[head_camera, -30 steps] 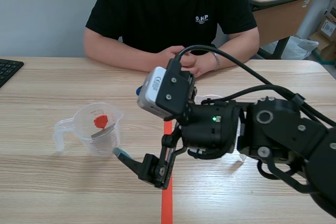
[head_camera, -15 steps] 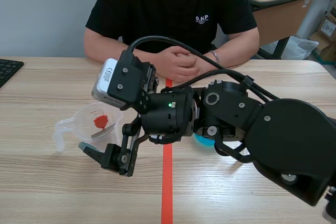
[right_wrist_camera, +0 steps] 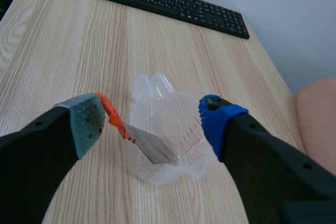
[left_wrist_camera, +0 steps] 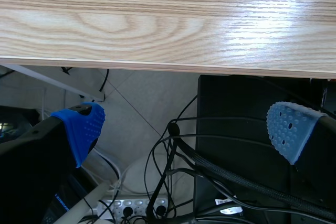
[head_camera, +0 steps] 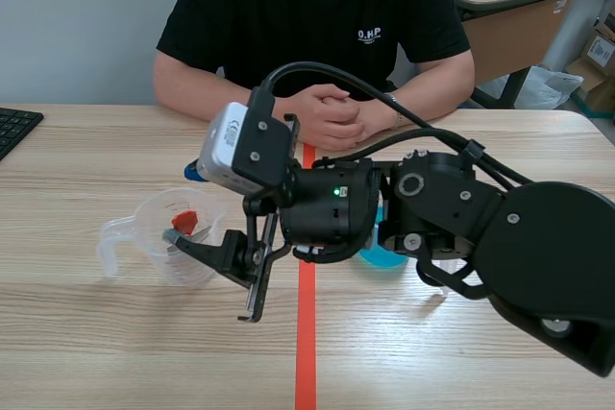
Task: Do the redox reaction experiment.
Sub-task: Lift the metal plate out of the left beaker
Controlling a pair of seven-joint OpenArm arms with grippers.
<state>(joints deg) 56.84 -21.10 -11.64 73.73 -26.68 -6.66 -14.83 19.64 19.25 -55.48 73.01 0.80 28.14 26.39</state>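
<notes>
Hanging past the table's (head_camera: 96, 333) near edge, the left gripper (left_wrist_camera: 185, 129) looks down on cables and floor, its blue-padded fingers (left_wrist_camera: 79, 129) spread wide with nothing between them. On the tabletop the right arm (head_camera: 461, 228) comes in from the right edge of the scene view, low and bent at the elbow, crossing the orange-red tape line (head_camera: 306, 352) into the left half. The right gripper (right_wrist_camera: 151, 121) is above the clear measuring cup (right_wrist_camera: 184, 124), jaws partly closed, one finger on either side of an orange loop and gripping nothing. The cup stands upright at centre left in the scene view, handle toward the left edge. In it leans a flat metal plate with the orange loop at its top – lower end down on the cup's floor, long axis slanting up so the loop points at the grey-green pad; whether they touch cannot be told. A second clear measuring cup, with blue liquid in it, shows behind the arm. Farther off lie a keyboard (right_wrist_camera: 173, 3) and a person's clasped hands (head_camera: 332, 112).
</notes>
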